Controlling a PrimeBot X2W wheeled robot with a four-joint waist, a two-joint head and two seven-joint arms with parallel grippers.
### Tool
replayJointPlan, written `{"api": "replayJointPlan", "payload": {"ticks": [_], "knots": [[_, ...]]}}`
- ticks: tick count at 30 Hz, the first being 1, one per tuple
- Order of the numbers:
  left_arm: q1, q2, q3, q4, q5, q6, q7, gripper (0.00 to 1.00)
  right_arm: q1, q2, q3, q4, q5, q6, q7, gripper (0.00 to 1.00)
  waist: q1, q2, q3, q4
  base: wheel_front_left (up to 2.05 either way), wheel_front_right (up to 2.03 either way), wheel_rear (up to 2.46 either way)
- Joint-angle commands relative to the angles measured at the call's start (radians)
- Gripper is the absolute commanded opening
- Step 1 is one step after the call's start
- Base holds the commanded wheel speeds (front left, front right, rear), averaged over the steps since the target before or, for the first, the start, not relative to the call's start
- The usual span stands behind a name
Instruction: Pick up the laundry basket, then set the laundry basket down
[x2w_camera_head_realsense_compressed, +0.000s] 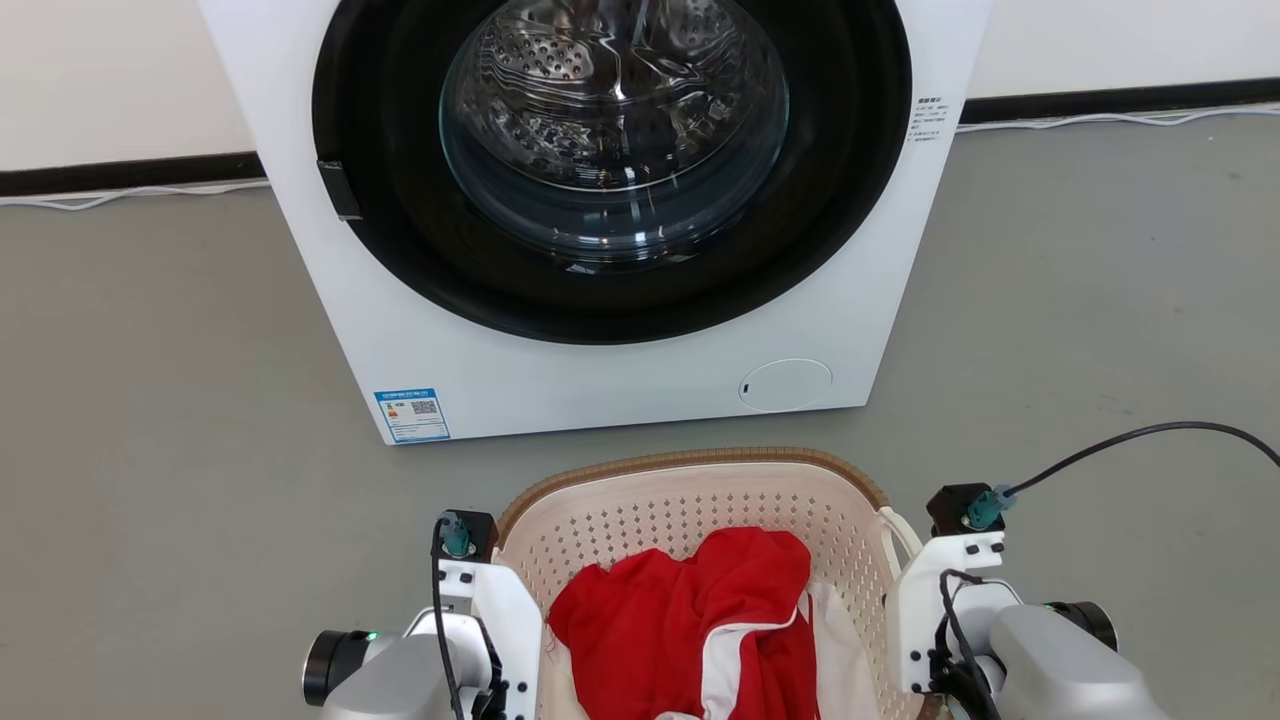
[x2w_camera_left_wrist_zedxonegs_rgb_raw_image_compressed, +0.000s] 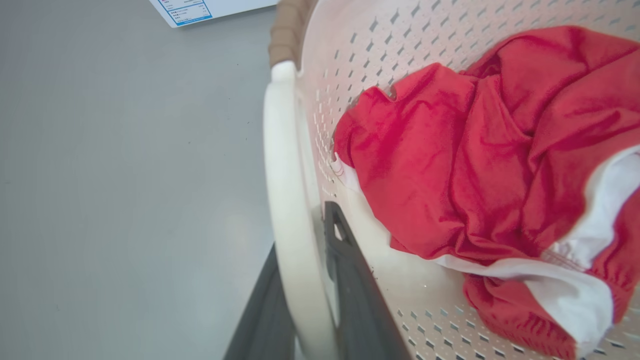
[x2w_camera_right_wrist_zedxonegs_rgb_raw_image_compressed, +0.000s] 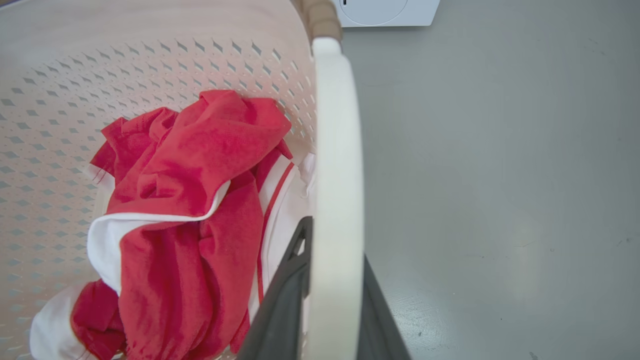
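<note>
Left tool (x2w_camera_left_wrist_zedxonegs_rgb_raw_image_compressed: 306, 280) and right tool (x2w_camera_right_wrist_zedxonegs_rgb_raw_image_compressed: 334, 272) each clamp a white side handle (x2w_camera_left_wrist_zedxonegs_rgb_raw_image_compressed: 282, 165) of the laundry basket (x2w_camera_head_realsense_compressed: 650, 505); expect light, stiff plastic with soft clothes (x2w_camera_head_realsense_compressed: 690, 610) inside.

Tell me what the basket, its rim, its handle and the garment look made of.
Basket: cream plastic, matte, judging by the moulded diamond holes. Rim: brown woven look; wicker or moulded plastic, cannot tell. Handle: smooth white plastic with a slight sheen. Garment: soft red and white fabric, creased and folded, probably a light knit.
</note>
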Motion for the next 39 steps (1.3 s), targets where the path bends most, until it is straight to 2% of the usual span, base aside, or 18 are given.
{"api": "replayJointPlan", "payload": {"ticks": [1, 39], "knots": [[-0.032, 0.014, 0.005, -0.005, 0.001, -0.007, -0.012, 0.0, -0.014, 0.017, 0.024, -0.022, 0.006, 0.016, 0.0, 0.0, 0.0, 0.0, 0.0, -0.001, 0.0, 0.0, 0.0], [-0.035, 0.014, -0.001, 0.004, -0.004, -0.011, -0.014, 0.0, -0.029, 0.017, 0.089, 0.001, 0.073, 0.016, -0.019, 0.0, 0.0, 0.0, -0.003, -0.003, 0.0, 0.0, 0.0]]}}
